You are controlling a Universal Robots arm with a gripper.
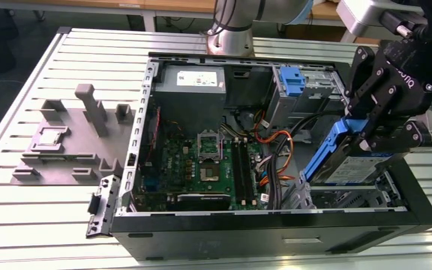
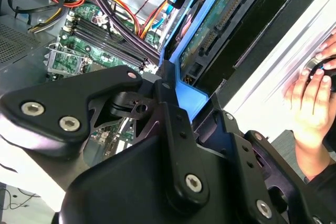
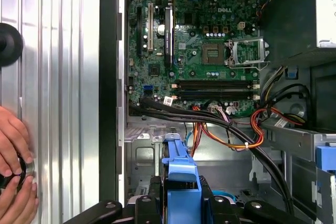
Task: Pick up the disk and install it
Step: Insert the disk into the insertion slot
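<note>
Gripping the disk by the end of its blue rail frame, the gripper has its black fingers closed against the plastic. In both wrist views the blue rail sits pinched between the finger links. The disk hangs steeply tilted, label side facing the exterior view's camera, and its green circuit underside is visible in the second wrist view. Its lower end is at the metal drive cage in the corner of the open computer case at the exterior view's right; whether it is seated cannot be told.

Inside the case lie the motherboard, orange and black cables, the grey power supply and a bare blue bracket in a farther bay. The case stands on a ribbed aluminium table, with a grey fixture beside it at the exterior view's left. A person's hand rests on the table, fingers on a small round object.
</note>
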